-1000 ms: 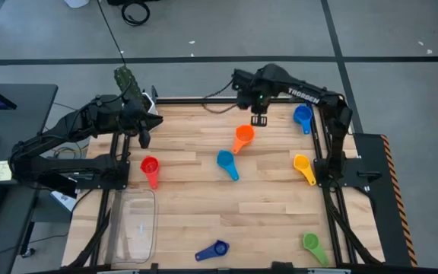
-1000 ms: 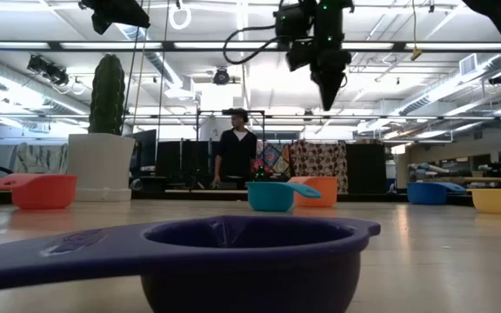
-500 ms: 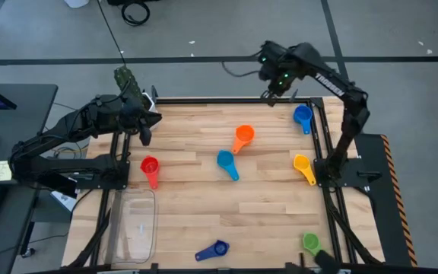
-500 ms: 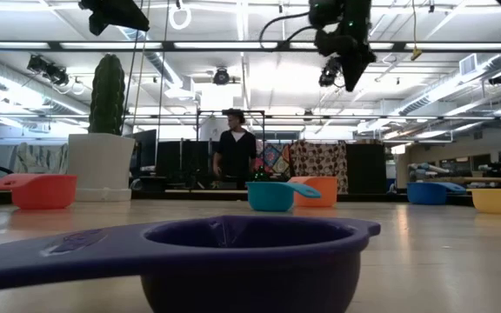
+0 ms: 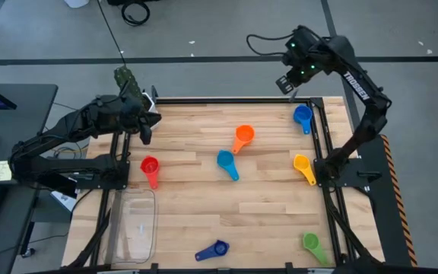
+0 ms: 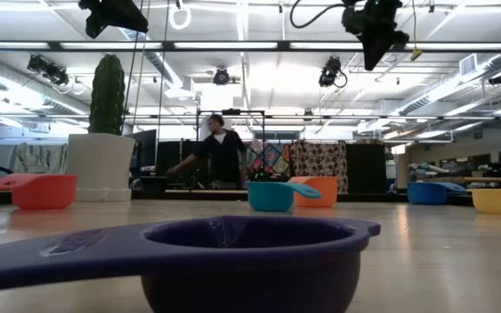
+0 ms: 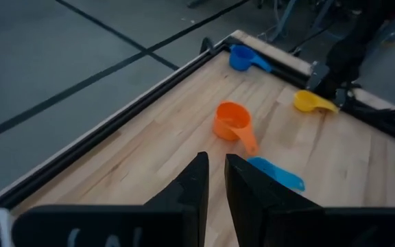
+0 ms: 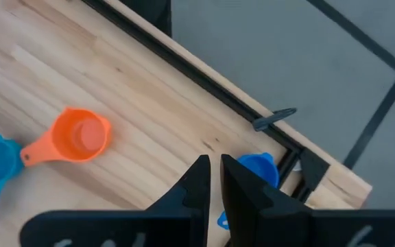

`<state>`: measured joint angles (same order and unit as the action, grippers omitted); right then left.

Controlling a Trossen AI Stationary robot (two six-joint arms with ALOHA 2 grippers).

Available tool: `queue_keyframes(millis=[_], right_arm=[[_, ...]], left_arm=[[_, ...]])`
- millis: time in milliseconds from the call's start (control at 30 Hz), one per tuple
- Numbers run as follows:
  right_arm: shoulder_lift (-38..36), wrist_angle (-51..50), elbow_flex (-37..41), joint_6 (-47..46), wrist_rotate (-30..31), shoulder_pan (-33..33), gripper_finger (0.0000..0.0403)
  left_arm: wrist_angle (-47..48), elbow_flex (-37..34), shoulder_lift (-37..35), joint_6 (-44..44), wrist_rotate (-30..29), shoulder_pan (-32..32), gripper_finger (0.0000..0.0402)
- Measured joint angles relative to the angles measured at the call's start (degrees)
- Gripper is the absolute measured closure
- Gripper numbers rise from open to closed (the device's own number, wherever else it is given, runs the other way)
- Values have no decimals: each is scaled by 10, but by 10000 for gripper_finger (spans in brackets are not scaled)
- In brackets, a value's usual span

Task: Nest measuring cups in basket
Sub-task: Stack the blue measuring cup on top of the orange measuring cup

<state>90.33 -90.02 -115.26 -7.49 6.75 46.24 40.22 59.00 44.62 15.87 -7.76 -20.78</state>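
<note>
One person (image 6: pixel 218 156), low view only

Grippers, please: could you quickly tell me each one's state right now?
Left gripper: part open, holding nothing.
Right gripper: shut, holding nothing.

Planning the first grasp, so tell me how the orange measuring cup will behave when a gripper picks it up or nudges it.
The orange measuring cup looks like small moulded plastic, so probably stiff and light. It sits upright on a flat base with its mouth up, so it should slide on the wooden table rather than roll. Its handle sticks out one side, so an off-centre nudge would likely spin it.
</note>
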Motion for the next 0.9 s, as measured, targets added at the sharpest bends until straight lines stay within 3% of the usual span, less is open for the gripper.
queue_keyframes(millis=[167,400,700,900], right_arm=[[-16,1,42,0,-33,22,364],[-23,5,163,2,-25,57,364],[-22,122,329,45,-68,76,344],[-22,179,396,11,-32,76,316]], left_arm=[[26,0,0,1,-21,0,349],[27,0,0,0,-30,0,349],[26,0,0,0,-32,0,349],[25,0,0,2,-32,0,349]])
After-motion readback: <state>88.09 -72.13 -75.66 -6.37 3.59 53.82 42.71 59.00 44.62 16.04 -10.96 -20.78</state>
